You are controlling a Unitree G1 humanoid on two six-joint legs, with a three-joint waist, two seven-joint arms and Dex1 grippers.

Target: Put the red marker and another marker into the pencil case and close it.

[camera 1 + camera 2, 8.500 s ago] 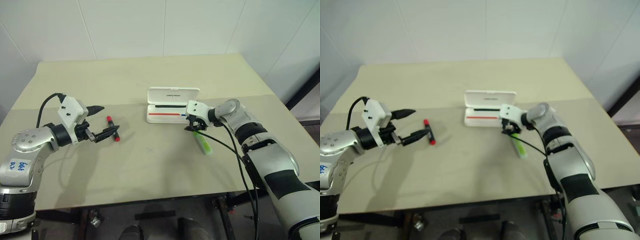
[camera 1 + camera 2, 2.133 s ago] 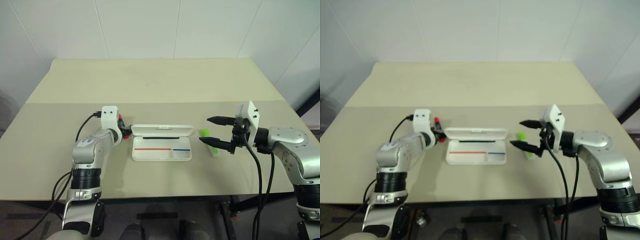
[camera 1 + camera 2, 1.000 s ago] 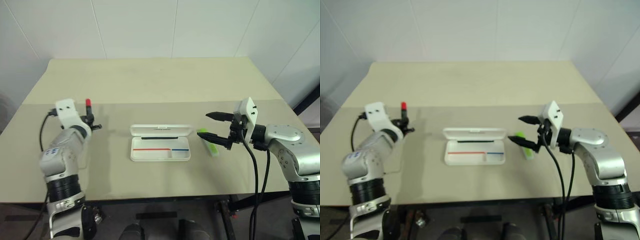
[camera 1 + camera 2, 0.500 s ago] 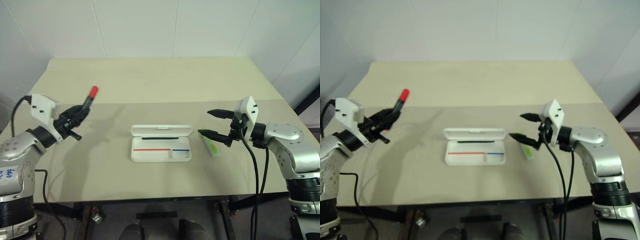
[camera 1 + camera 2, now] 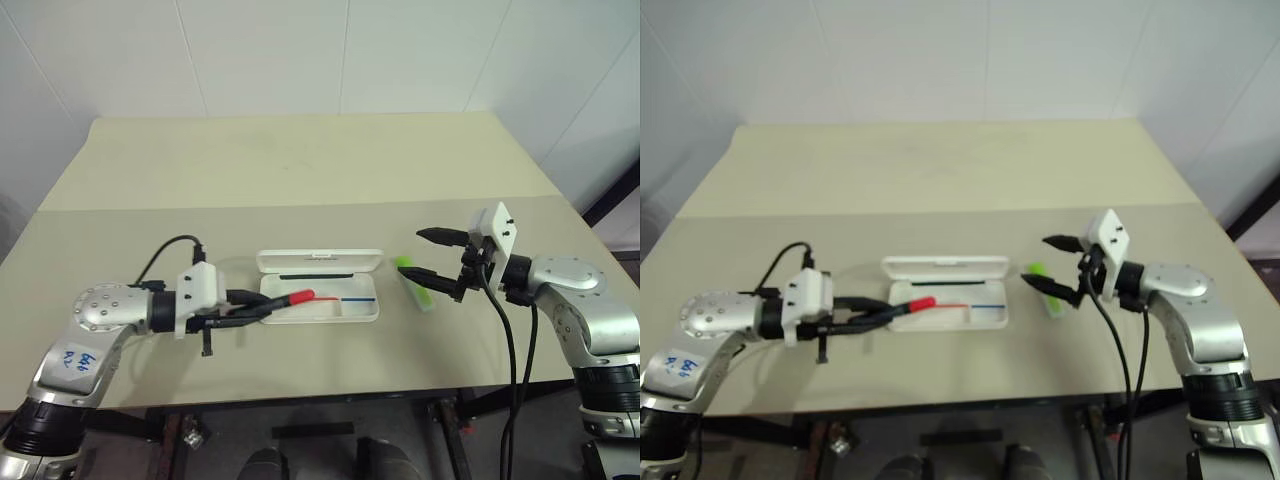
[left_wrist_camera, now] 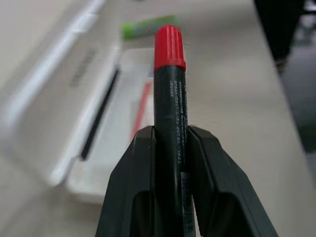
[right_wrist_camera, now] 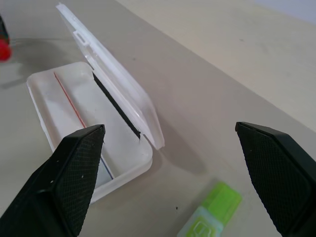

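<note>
Left gripper [image 5: 262, 306] clamped narrowly on the red marker [image 5: 290, 298], black barrel pinched between both fingers [image 6: 138, 197], red cap sticking out past the tips. Left arm stretched low across the table [image 5: 300, 180], forearm nearly level, pointing toward the robot's right, wrist just off the left end of the pencil case [image 5: 320, 300]. Marker lying almost level, its red cap over the left part of the open tray, above the red stripe; contact with the tray not clear.

Right gripper [image 5: 430, 256] spread wide, holding nothing, one finger higher and one lower, pointing toward the robot's left. Right arm bent at the elbow, forearm level, fingertips just beside the right end of the case. Green highlighter [image 5: 415, 283] flat on the table directly beneath the lower finger, near the case's right end, not touching it.

Count: two grippers, one red marker, one green highlighter, one white case with its lid [image 7: 111, 74] raised along the far edge and one red-and-blue stripe inside the tray.

Against the picture of half a second ago: left arm swung in from far out on the left side, where the marker was raised and tilted up with its cap high above the table; now brought down and laid level over the tray. Right arm, highlighter and case unchanged in place, right fingers equally wide apart.
</note>
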